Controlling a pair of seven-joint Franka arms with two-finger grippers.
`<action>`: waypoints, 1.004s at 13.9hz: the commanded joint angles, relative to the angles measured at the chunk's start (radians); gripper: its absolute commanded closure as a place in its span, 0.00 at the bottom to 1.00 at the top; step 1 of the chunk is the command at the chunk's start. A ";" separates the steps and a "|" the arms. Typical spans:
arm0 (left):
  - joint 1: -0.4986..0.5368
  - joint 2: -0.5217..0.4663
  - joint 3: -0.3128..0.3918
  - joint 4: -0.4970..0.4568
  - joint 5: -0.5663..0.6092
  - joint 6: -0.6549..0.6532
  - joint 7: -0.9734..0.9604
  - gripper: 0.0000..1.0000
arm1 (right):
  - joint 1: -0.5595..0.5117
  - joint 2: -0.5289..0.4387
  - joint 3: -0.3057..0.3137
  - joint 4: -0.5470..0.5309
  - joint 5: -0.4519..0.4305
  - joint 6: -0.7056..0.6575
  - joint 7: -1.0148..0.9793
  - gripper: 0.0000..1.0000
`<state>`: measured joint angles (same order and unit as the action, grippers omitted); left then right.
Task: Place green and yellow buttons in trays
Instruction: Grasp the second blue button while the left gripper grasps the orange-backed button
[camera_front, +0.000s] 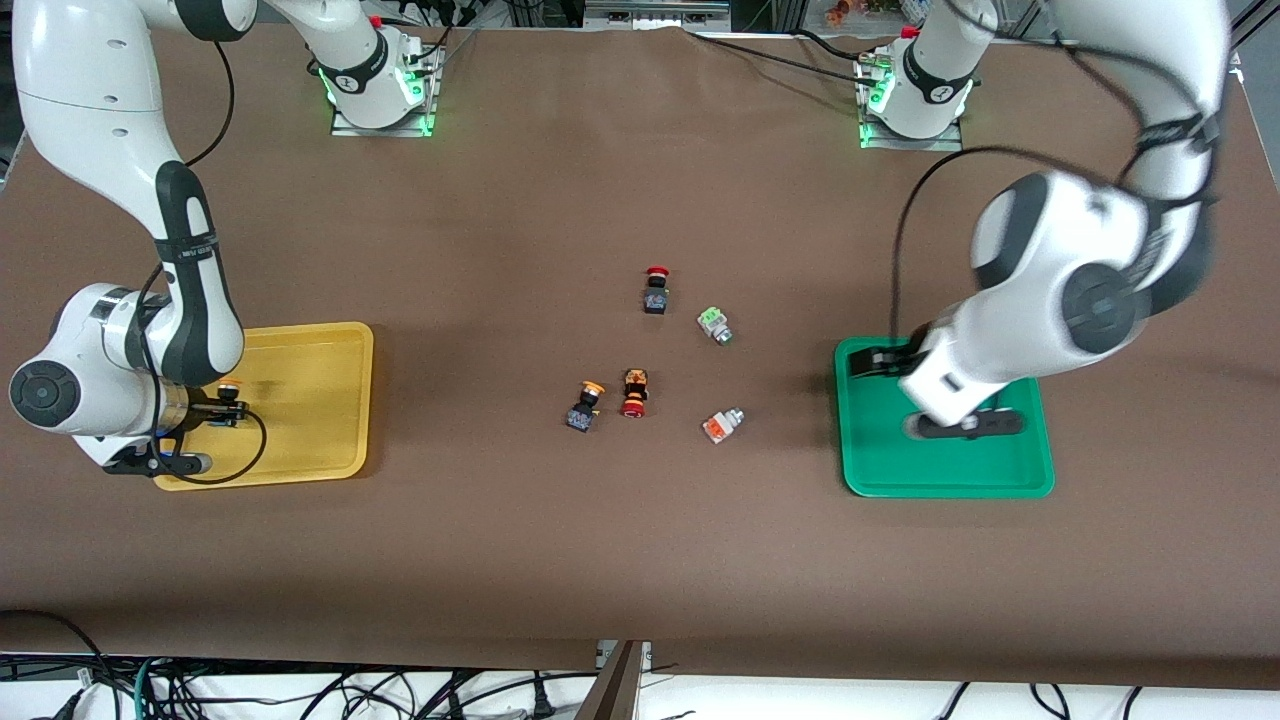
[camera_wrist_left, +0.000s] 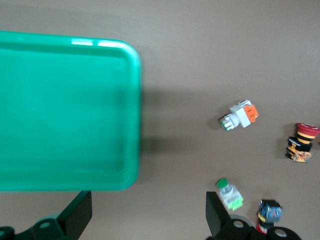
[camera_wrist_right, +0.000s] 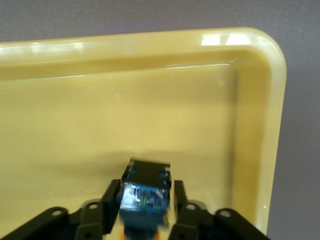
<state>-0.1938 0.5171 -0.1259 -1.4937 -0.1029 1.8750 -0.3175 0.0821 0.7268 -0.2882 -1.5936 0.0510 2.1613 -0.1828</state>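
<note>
R gripper (camera_wrist_right: 145, 200) hangs low over the yellow tray (camera_wrist_right: 260, 125), w/ a yellow-capped button (camera_wrist_right: 147, 185) between its fingers, blue-black body toward the cam; can't tell whether they clamp it or stand just off its sides. In the front view this gripper (camera_front: 225, 410) and button (camera_front: 228, 385) sit over the tray's (camera_front: 320, 400) end at 9 o'clock, toward the right arm's end of the worktop (camera_front: 640, 560)

L gripper (camera_wrist_left: 147, 197) has its fingers wide apart w/ nothing between them, over the green tray (camera_front: 940, 480); the wrist cam shows that tray (camera_wrist_left: 65, 100) bare inside

Mid-worktop, well apart from both trays: 2nd yellow-capped button (camera_front: 585, 405) lies at 9 o'clock of a red-capped orange-black button (camera_front: 633, 392), just beside it. Grey button w/ orange block (camera_front: 722, 425) is at 4 o'clock of that red one; grey button w/ green block (camera_front: 715, 325) at 12 o'clock of the orange-block one. Red-capped black button (camera_front: 655, 290) at 10 o'clock of the green-block one
</note>
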 joint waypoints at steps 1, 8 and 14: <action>-0.111 0.133 0.019 0.029 -0.018 0.177 -0.009 0.00 | 0.031 -0.026 0.017 0.007 0.020 -0.014 -0.018 0.00; -0.252 0.328 0.029 0.209 0.126 0.262 0.006 0.00 | 0.191 -0.073 0.118 0.038 0.042 -0.115 0.380 0.00; -0.266 0.405 0.028 0.234 0.144 0.309 0.201 0.00 | 0.365 -0.040 0.204 0.077 0.142 0.055 0.802 0.00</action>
<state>-0.4386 0.8778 -0.1126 -1.3067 0.0240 2.1713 -0.1755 0.3759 0.6646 -0.0782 -1.5316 0.1751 2.1584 0.5081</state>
